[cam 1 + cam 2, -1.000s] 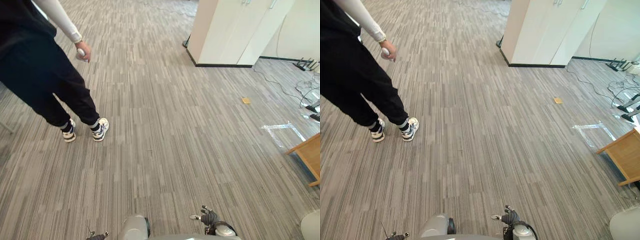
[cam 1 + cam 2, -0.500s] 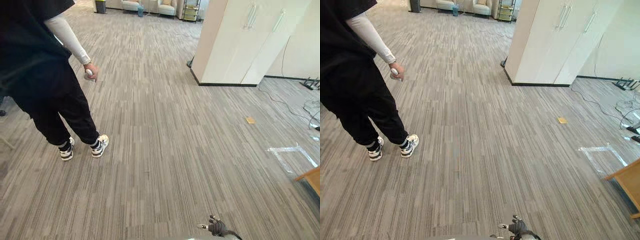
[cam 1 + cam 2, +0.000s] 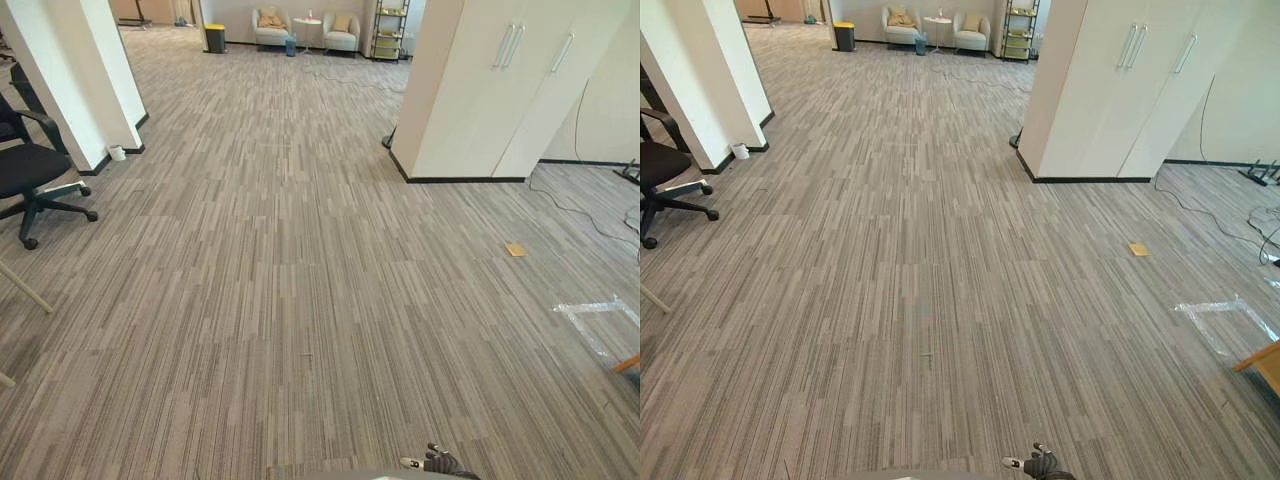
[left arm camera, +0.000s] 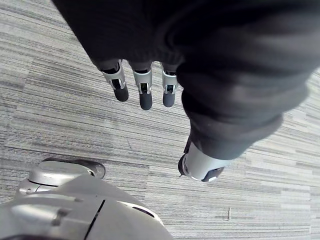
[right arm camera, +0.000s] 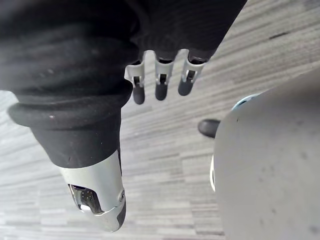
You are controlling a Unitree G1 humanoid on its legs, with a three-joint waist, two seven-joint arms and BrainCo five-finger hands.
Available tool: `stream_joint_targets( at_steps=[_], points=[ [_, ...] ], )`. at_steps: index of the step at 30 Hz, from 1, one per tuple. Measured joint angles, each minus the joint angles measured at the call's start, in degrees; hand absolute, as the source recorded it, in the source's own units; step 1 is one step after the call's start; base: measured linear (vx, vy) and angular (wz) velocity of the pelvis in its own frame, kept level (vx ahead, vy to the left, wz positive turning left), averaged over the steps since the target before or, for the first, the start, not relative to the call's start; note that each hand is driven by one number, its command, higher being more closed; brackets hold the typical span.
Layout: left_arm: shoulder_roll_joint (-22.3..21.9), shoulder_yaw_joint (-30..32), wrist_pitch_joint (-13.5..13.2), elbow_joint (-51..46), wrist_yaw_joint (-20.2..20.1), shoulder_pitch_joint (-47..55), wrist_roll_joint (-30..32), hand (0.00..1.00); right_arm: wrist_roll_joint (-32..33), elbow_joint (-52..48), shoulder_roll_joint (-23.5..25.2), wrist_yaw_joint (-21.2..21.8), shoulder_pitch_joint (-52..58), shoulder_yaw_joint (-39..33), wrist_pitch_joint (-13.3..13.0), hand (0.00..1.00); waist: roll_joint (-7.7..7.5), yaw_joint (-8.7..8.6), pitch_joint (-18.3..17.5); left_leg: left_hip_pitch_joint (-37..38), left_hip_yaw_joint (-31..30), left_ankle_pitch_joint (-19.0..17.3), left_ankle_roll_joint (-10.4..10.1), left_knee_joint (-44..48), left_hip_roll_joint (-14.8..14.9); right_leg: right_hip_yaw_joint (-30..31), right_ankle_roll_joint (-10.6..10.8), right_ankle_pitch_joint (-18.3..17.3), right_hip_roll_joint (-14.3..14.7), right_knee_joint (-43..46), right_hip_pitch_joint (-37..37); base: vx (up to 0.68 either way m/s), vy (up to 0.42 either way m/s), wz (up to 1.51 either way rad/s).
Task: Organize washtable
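No washtable or washing things are in sight; grey striped carpet (image 3: 300, 300) lies ahead. My left hand (image 4: 144, 87) hangs over the carpet with its fingers straight and its thumb (image 4: 200, 167) apart, holding nothing. In the right wrist view my right hand (image 5: 160, 80) hangs the same way, fingers straight, thumb (image 5: 97, 200) off to one side, and it is empty.
A white cabinet (image 3: 500, 90) stands at the back right, a white pillar (image 3: 75, 80) and a black office chair (image 3: 30, 170) at the left. On the right lie a wooden corner (image 3: 1265, 360), clear plastic (image 3: 595, 320), a small yellow scrap (image 3: 515, 249) and cables (image 3: 1265, 215).
The camera has tilted up and the whole picture has shifted. The person in black at the left is out of the picture; a pillar and a chair show there now.
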Motion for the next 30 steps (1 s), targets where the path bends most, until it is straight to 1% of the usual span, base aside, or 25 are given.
stream_joint_targets(
  at_steps=[1,4,5,7,10,14,15,16,17,18,19,20,21,22,23,24,25,26,27,28,29,30],
  points=[
    [-0.06,-1.31,-0.21,-0.41,-0.05,-0.04,-0.53,0.0,0.55,-0.1,-0.39,-0.41,-0.17,-0.89,0.0,0.0,0.57,-0.07,0.31,-0.58,0.29,0.28,0.03,-0.41,-0.08,0.15,-0.02,0.03,-0.09,0.01,-0.92,-0.01,-0.026,-0.1],
    [-0.41,-3.18,-1.15,-0.94,-0.29,-0.36,-2.08,0.0,1.61,-1.1,-1.44,-1.85,-0.56,-2.97,0.0,0.0,1.29,-0.36,2.08,-0.44,0.25,1.0,-0.13,-1.76,-0.24,0.0,0.07,-0.03,-0.33,0.48,-1.42,0.0,-0.007,0.05],
    [-0.68,-3.98,-1.48,-1.73,-0.31,-0.34,-2.42,0.0,1.97,-1.57,-1.91,-2.39,-0.56,-3.13,0.02,0.0,1.82,-0.65,2.95,-0.44,0.08,1.23,-0.07,-2.37,-0.34,-0.13,0.13,-0.08,-0.43,0.4,-1.51,0.02,-0.006,0.1],
    [-0.82,-4.14,-1.86,-1.92,-0.3,-0.16,-3.12,0.0,1.98,-1.82,-2.08,-2.73,-0.89,-4.53,0.07,0.0,2.07,-1.26,3.57,-0.65,0.3,1.51,-0.32,-2.84,-0.29,-0.18,0.27,-0.24,-0.47,0.37,-2.2,0.07,0.0,-0.02],
    [-0.69,-4.68,-2.38,-2.99,-0.28,-0.25,-3.29,0.0,1.98,-1.84,-1.58,-2.8,-1.08,-4.66,0.05,0.0,1.76,-1.29,3.77,-0.51,0.88,1.5,-0.35,-2.83,-0.36,-0.11,0.27,-0.24,-0.6,0.38,-2.23,0.04,0.007,-0.07],
    [0.07,-4.51,-2.53,-3.97,-0.21,-0.24,-3.89,0.0,2.03,-1.83,-0.97,-2.59,-1.21,-4.65,0.07,0.0,0.48,-1.29,4.62,-0.72,0.98,1.5,-0.35,-2.63,-0.56,-0.28,0.34,-0.37,-0.79,0.63,-2.4,0.0,-0.003,0.01],
    [0.35,-4.29,-2.53,-3.98,-0.2,-0.26,-4.47,0.0,2.15,-1.83,-0.67,-2.4,-1.4,-4.69,0.04,0.0,0.51,-1.4,5.08,-1.74,0.58,1.42,-0.48,-1.62,-0.47,-0.75,0.67,-2.44,-1.22,3.33,-3.78,-0.01,-0.034,0.2],
    [0.4,-3.97,-2.52,-3.98,-0.17,-0.62,-4.51,0.0,2.7,-2.15,-0.59,-2.15,-1.54,-4.77,-0.06,0.0,-0.02,-1.76,5.29,-2.85,-0.4,0.65,-1.64,0.27,0.01,-1.61,0.49,-4.62,-1.52,6.59,-5.03,-0.01,-0.051,0.32],
    [0.38,-3.87,-2.51,-4.02,-0.19,-0.91,-4.52,0.0,3.07,-2.17,-0.65,-2.11,-1.51,-4.78,-0.2,0.0,0.52,-1.88,5.91,-3.78,-0.92,-0.53,-2.76,2.24,0.86,-2.38,-0.22,-6.49,-1.39,9.02,-5.63,0.0,-0.063,0.5],
    [0.13,-2.75,-2.53,-3.87,-0.25,-0.96,-4.56,0.0,3.23,-2.28,-1.15,-2.07,-1.49,-4.69,-0.37,0.0,1.75,-1.69,6.74,-5.12,-0.99,-3.7,-3.7,6.45,3.71,-4.08,-1.96,-10.52,0.1,14.21,-5.92,0.09,-0.125,0.51],
    [0.08,-0.43,-2.56,-3.9,-0.3,-0.29,-4.62,0.0,2.92,-2.23,-1.62,-2.12,-1.66,-3.7,-0.42,0.0,1.33,-0.82,7.54,-6.97,-0.69,-5.01,-4.34,15.19,5.99,-5.54,-2.33,-14.7,1.4,19.4,-4.86,0.13,-0.151,0.53],
    [0.23,0.66,-2.57,-4.13,-0.28,-0.2,-4.81,0.0,2.89,-2.05,-1.65,-2.15,-1.69,-2.81,-0.38,0.0,0.66,-0.99,8.18,-10.1,-0.26,-4.66,-4.71,22.7,7.09,-6.47,-1.59,-16.78,1.37,19.66,-3.68,0.11,-0.182,0.61],
    [0.18,1.14,-2.16,-4.38,-0.18,0.06,-5.16,0.0,2.55,-2.09,-2.09,-2.18,-1.72,-2.16,-0.36,0.0,0.93,-0.48,10.09,-16.84,-0.4,1.28,-4.74,38.68,10.73,-8.03,-2.05,-19.02,2.4,19.95,-0.95,0.04,-0.161,0.5],
    [0.12,1.1,-1.94,-4.38,-0.1,0.31,-5.61,0.0,2.24,-2.05,-2.06,-2.2,-1.67,-2.05,-0.3,0.0,0.27,0.19,10.74,-18.91,-0.3,3.91,-4.73,42.42,11.25,-8.0,-2.32,-19.29,2.26,19.21,0.42,0.03,-0.16,0.43],
    [-0.47,1.12,-1.8,-4.54,-0.1,0.61,-6.09,0.0,1.72,-2.02,-2.16,-2.21,-1.98,-1.39,-0.24,0.0,-0.42,1.04,11.59,-21.98,0.16,4.48,-4.12,44.49,11.29,-8.09,-2.38,-19.4,2.22,17.38,1.97,0.08,-0.14,0.15],
    [-0.48,0.79,-1.81,-4.73,-0.12,0.66,-6.26,0.0,1.66,-1.95,-2.34,-2.22,-2.24,-1.41,-0.01,0.0,-0.22,1.5,11.75,-23.78,0.82,3.29,-3.61,43.88,11.14,-7.98,-2.39,-19.4,2.2,16.81,2.34,0.18,-0.123,0.18],
    [-0.77,0.46,-1.84,-5.08,-0.16,0.71,-6.62,0.0,1.5,-1.62,-2.67,-2.25,-3.41,-1.6,0.15,0.0,-0.46,1.77,12.54,-26.36,2.04,2.02,-4.03,38.71,10.13,-7.8,-2.35,-19.4,1.86,15.27,2.93,0.19,-0.08,0.06],
    [-1.25,0.47,-1.88,-5.15,-0.19,0.69,-6.65,0.0,1.39,-1.56,-2.87,-2.24,-4.83,-1.62,0.18,0.0,0.18,1.92,13.45,-28.13,3.03,2.25,-4.14,30.42,8.12,-7.42,-1.91,-19.65,1.13,14.41,2.95,0.25,-0.03,-0.03],
    [-1.74,0.48,-1.87,-5.12,-0.21,0.89,-6.63,0.0,1.37,-1.56,-3.53,-2.22,-5.9,-1.59,0.18,0.0,0.77,1.88,13.77,-29.17,3.0,3.17,-4.86,23.16,6.76,-6.95,-1.38,-19.97,0.96,13.64,3.01,0.24,0.058,-0.23],
    [-2.26,0.53,-1.87,-5.03,-0.22,1.24,-6.6,0.0,1.37,-1.56,-3.58,-2.23,-6.85,-1.59,0.18,0.0,1.24,2.13,13.9,-29.54,2.9,5.62,-5.58,14.51,5.72,-6.49,-0.61,-20.44,0.78,13.27,3.14,0.36,0.118,-0.39],
    [-2.8,0.54,-1.82,-4.73,-0.23,2.17,-6.57,0.0,1.37,-1.6,-3.37,-2.18,-7.14,-1.54,0.09,0.0,1.76,3.06,13.64,-28.45,2.41,9.45,-6.76,4.16,4.91,-6.08,0.95,-21.17,0.78,12.91,3.91,0.34,0.141,-0.46],
    [-2.87,0.54,-1.81,-4.56,-0.28,2.29,-6.57,0.0,1.37,-1.51,-3.16,-2.2,-7.06,-1.5,0.11,0.0,1.75,3.62,13.59,-28.32,2.21,12.15,-5.53,2.53,4.69,-5.52,1.71,-21.64,0.76,12.96,4.37,0.42,0.163,-0.5]
  ],
)
